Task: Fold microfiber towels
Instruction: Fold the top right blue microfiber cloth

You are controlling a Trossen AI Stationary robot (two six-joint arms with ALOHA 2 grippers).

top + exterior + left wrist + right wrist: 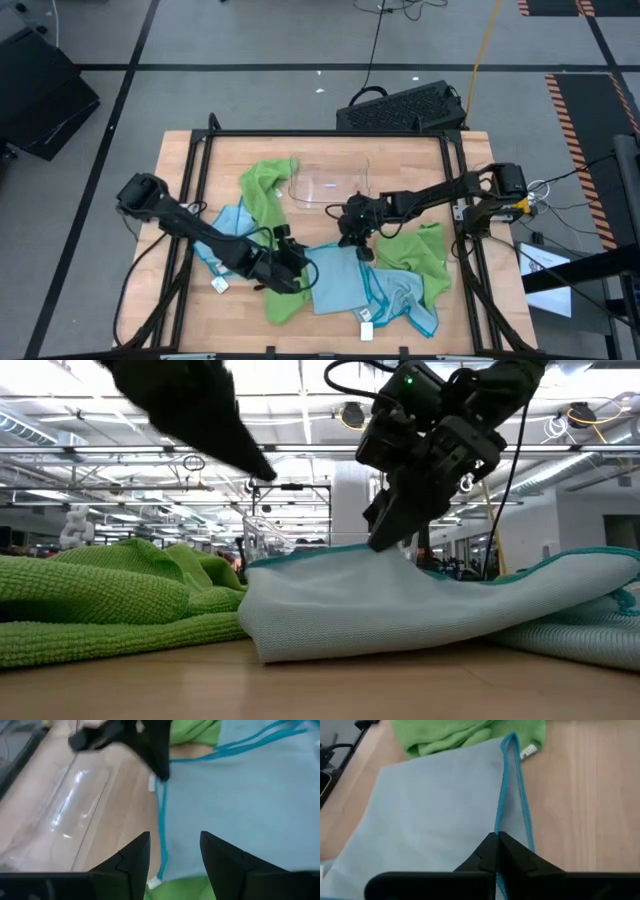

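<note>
A light blue microfiber towel (340, 282) with a teal hem lies mid-table, one edge raised. My right gripper (355, 240) is shut on that raised edge. My left gripper (175, 857) hovers open above the same towel's left edge, near a small white tag (154, 882); nothing is between its fingers. Lime green towels lie crumpled at the far left (265, 185), at the right (422, 252) and at the near side (283, 303). Further blue towels lie at the left (228, 225) and near right (405, 300). My right gripper pinches the blue towel's teal-hemmed edge (504, 822) between its two shut fingers, at the towel's far right corner. The fingers slant down from the table's far right. That corner (385, 552) is lifted into a peak, and the rest of the towel slopes down onto the table.
A clear plastic tray (330, 185) lies at the table's far middle. A black frame (205, 135) runs around the tabletop. Bare wood shows along the near edge (230, 325) and at the far right (415, 160).
</note>
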